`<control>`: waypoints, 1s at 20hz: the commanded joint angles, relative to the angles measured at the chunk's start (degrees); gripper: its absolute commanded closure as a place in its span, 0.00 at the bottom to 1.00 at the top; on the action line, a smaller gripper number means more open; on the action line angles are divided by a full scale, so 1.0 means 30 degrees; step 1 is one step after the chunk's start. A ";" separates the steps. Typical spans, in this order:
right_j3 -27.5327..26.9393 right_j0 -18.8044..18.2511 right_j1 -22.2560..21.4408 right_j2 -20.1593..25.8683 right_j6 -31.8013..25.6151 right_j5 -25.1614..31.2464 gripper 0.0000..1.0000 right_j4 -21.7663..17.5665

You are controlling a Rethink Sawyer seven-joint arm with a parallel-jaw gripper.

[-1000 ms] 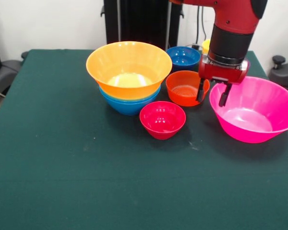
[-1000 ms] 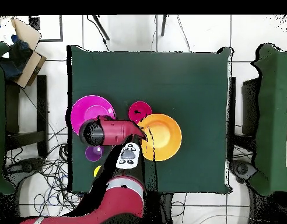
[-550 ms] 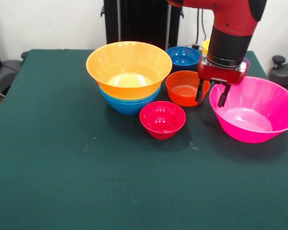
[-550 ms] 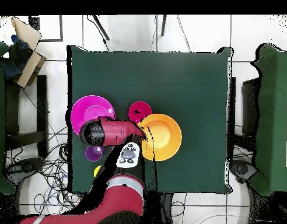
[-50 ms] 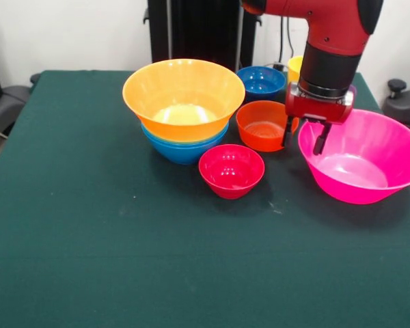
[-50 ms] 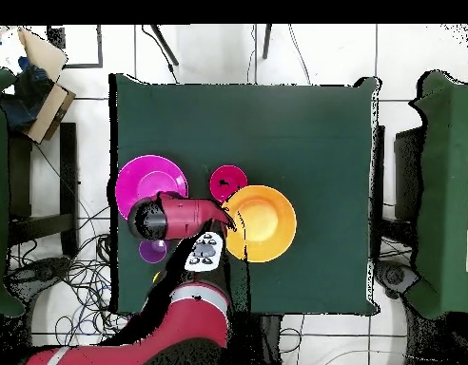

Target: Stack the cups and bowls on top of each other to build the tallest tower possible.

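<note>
The tower [image 5: 184, 102] is a large orange bowl [image 6: 264, 223] nested on light blue bowls [image 5: 184, 149]. In front of it sits a small crimson bowl [image 5: 231, 169], and an orange-red bowl [image 5: 262, 125] stands to its right. A dark blue bowl [image 5: 260, 80] is behind. The large pink bowl [image 5: 362, 157] sits at the right. My gripper [image 5: 303, 139] is open and empty, one finger outside the pink bowl's near-left rim and one inside. A yellow cup [image 5: 294, 65] peeks out behind the arm. The purple cup [image 6: 152, 251] shows from overhead.
The red arm [image 6: 181, 217] covers the gripper and the orange-red bowl in the overhead view. A black pedestal column [image 5: 191, 31] rises behind the table. Chairs [image 6: 445, 190] stand beside the table, and cables lie on the floor.
The gripper has shifted very slightly towards the pink bowl and stays open. No bowl or cup has moved.
</note>
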 commanded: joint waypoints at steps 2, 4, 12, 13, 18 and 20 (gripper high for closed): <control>-0.0127 0.0361 0.1741 0.1693 0.3213 -0.1997 0.00 0.0412; -0.0273 0.0517 0.2034 0.1628 0.3294 -0.2209 0.00 0.0532; -0.0313 0.0395 0.2473 0.1789 0.3053 -0.2689 0.00 0.0620; -0.0230 0.0372 0.2493 0.1820 0.3049 -0.2815 0.00 0.0594; -0.0107 0.0528 0.2354 0.1551 0.3258 -0.2801 1.00 0.0748; -0.0402 0.0954 0.2375 0.1007 0.3196 -0.2543 1.00 0.0750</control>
